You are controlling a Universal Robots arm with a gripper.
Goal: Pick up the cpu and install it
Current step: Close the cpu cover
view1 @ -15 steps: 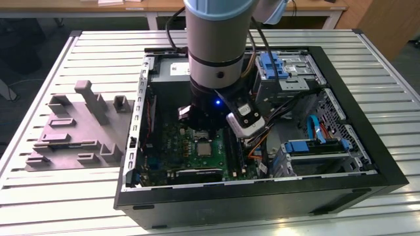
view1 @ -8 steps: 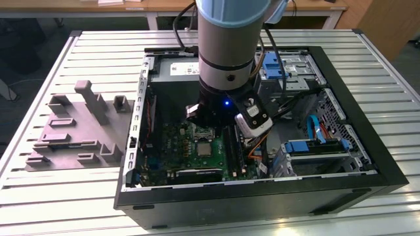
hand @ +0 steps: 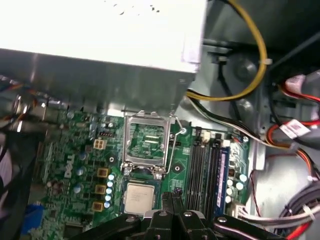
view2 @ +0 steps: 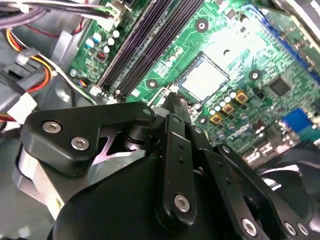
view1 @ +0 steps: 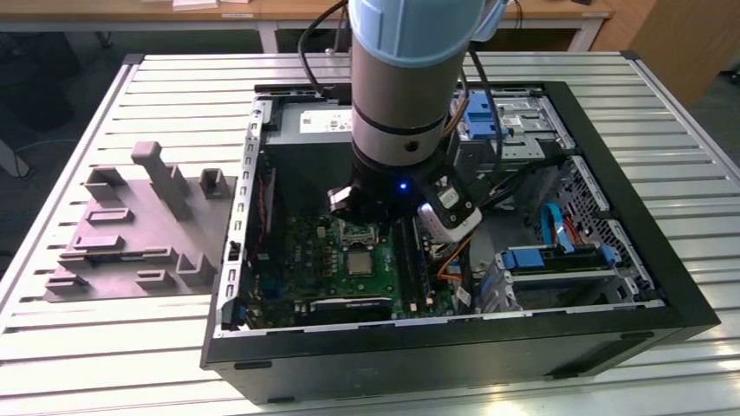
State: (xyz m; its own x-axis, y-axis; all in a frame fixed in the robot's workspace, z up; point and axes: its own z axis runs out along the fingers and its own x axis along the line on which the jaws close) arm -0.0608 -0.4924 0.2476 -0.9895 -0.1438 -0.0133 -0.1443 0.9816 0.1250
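Slatted metal tabletop [view1: 104, 347] is seen under an open computer case [view1: 647, 286], with a grey tray [view1: 116, 251] beside it on the exterior view's left. The arm is reached down into the case over the green board [hand: 65, 165].

In both wrist views the gripper [hand: 172, 200] is seen with its jaws pressed together or very nearly so, and nothing is pinched between them. The tips are held just beside the cpu [hand: 139, 197], between it and the memory slots [hand: 210, 165].

The cpu is seated flat in the socket, apart from the gripper. The hinged metal frame [hand: 145, 142] is stood open next to it, so the chip is judged not to be clamped.

Several risks are judged likely. The loose chip could be nudged or tilted by a sideways brush from the tips, and the contacts beneath could be bent. The open frame or its wire lever could be caught by the fingers. The cables [hand: 250, 75] near the wrist could be snagged.

The cpu is shown as a small, thin square with a pale silvery top [view2: 205, 80], level with the socket and brightly lit.
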